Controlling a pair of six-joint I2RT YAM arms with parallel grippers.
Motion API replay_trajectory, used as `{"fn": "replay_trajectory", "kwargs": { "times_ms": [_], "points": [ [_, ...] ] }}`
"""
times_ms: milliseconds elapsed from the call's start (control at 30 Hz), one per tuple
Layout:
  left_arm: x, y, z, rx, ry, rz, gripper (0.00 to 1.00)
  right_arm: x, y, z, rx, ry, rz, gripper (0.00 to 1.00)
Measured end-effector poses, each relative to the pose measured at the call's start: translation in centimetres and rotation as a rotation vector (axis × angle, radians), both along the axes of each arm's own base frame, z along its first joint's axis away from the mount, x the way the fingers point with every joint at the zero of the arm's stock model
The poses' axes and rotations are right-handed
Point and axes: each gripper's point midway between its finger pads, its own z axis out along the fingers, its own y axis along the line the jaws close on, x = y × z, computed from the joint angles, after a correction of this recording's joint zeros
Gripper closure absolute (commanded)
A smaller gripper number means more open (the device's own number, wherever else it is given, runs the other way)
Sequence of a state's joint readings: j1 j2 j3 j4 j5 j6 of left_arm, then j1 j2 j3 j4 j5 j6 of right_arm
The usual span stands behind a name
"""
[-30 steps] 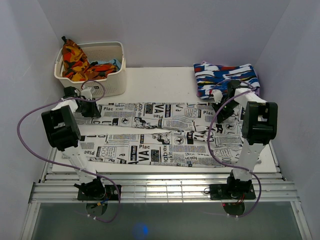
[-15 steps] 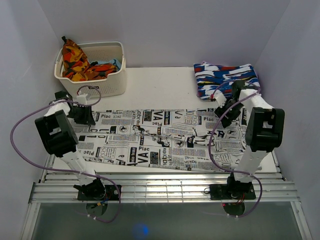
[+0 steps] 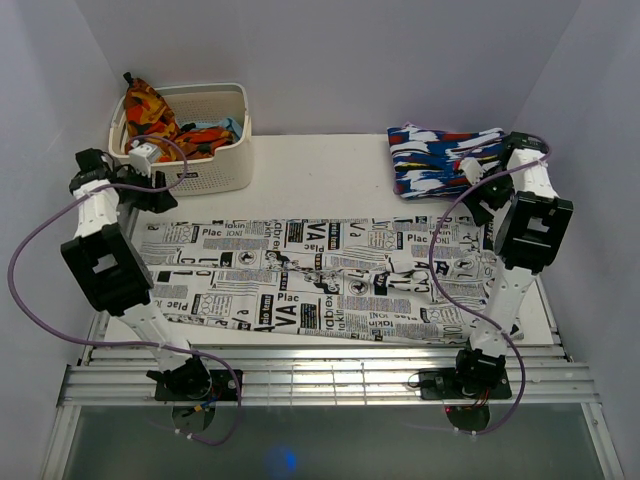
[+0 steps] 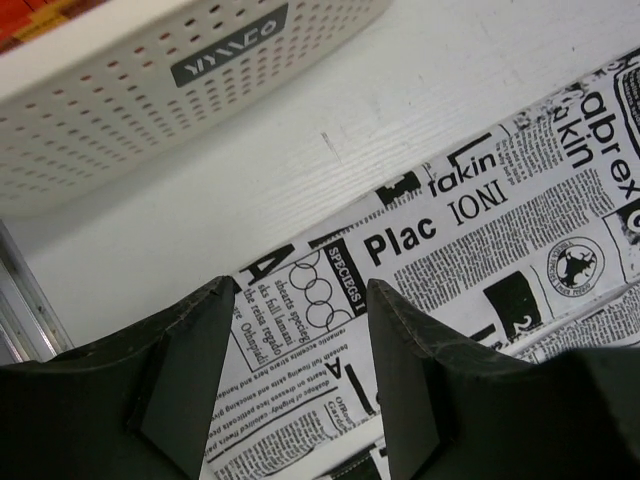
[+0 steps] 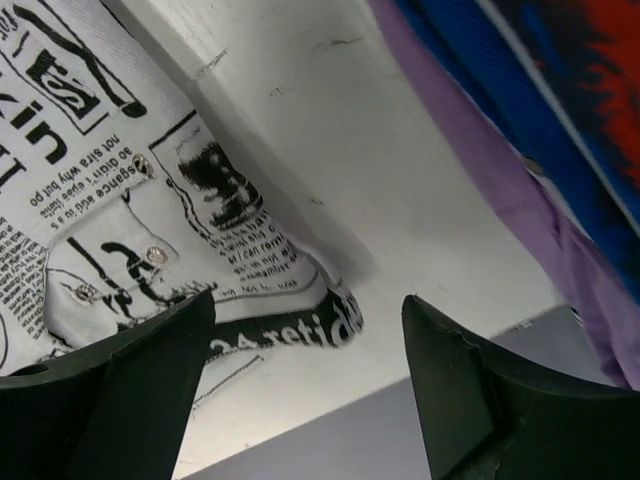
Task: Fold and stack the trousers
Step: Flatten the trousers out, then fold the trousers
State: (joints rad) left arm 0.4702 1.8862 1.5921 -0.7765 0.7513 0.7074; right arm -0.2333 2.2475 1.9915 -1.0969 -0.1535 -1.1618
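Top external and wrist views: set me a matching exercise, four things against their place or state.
Things:
1 trousers
2 basket
3 blue-white-red garment
4 left gripper

Place or state:
A far right of the table
B open, holding nothing
C far left, holding orange patterned cloth
D spread flat across the middle

Pairs: 1-D, 2-C, 3-A, 4-B
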Motion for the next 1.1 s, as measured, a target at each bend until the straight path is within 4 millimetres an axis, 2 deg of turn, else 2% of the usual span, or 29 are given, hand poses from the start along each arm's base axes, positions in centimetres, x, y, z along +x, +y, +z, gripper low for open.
{"fn": "replay_trajectory", "kwargs": {
  "times_ms": [100, 200, 233, 300, 333, 433, 600, 800, 900, 1000, 1100],
  "points": [
    [0.4, 0.2, 0.3, -0.016, -0.046, -0.014, 0.33, -0.3, 0.2, -2.0, 0.004, 0.050, 0.012, 0.21],
    [0.3, 0.6, 0.0, 0.000, -0.069, -0.045, 0.34, -0.5, 0.2, -3.1, -0.002, 0.073, 0.026, 0.44],
    [0.2, 0.8, -0.2, 0.010, -0.077, -0.064, 0.34, -0.7, 0.3, -3.4, -0.004, 0.083, 0.028, 0.59],
    [0.2, 1.1, -0.7, 0.037, -0.081, -0.121, 0.35, -1.1, 0.4, -4.0, -0.004, 0.102, 0.038, 0.72],
    [0.5, 1.3, -1.0, 0.049, -0.084, -0.148, 0.35, -1.4, 0.5, -4.2, -0.006, 0.112, 0.043, 0.81],
    [1.7, 2.1, -2.3, 0.080, -0.086, -0.224, 0.35, -1.9, 0.5, -4.3, -0.019, 0.117, 0.057, 0.92],
    [2.7, 3.1, -6.0, 0.114, -0.057, -0.324, 0.37, -2.3, 0.2, -4.3, -0.074, 0.073, 0.092, 0.92],
    [2.6, 4.2, -9.9, 0.174, -0.016, -0.346, 0.41, -2.3, -0.1, -4.3, -0.129, 0.034, 0.126, 0.92],
    [2.0, 4.6, -12.1, 0.213, 0.001, -0.347, 0.47, -1.9, -0.5, -4.2, -0.168, 0.022, 0.208, 0.92],
    [1.3, 4.3, -12.3, 0.215, -0.011, -0.357, 0.50, -1.6, -0.8, -4.2, -0.199, 0.013, 0.255, 0.92],
    [0.2, 4.1, -12.3, 0.224, -0.010, -0.368, 0.57, -1.2, -1.0, -4.1, -0.220, 0.002, 0.287, 0.92]
  ]
}}
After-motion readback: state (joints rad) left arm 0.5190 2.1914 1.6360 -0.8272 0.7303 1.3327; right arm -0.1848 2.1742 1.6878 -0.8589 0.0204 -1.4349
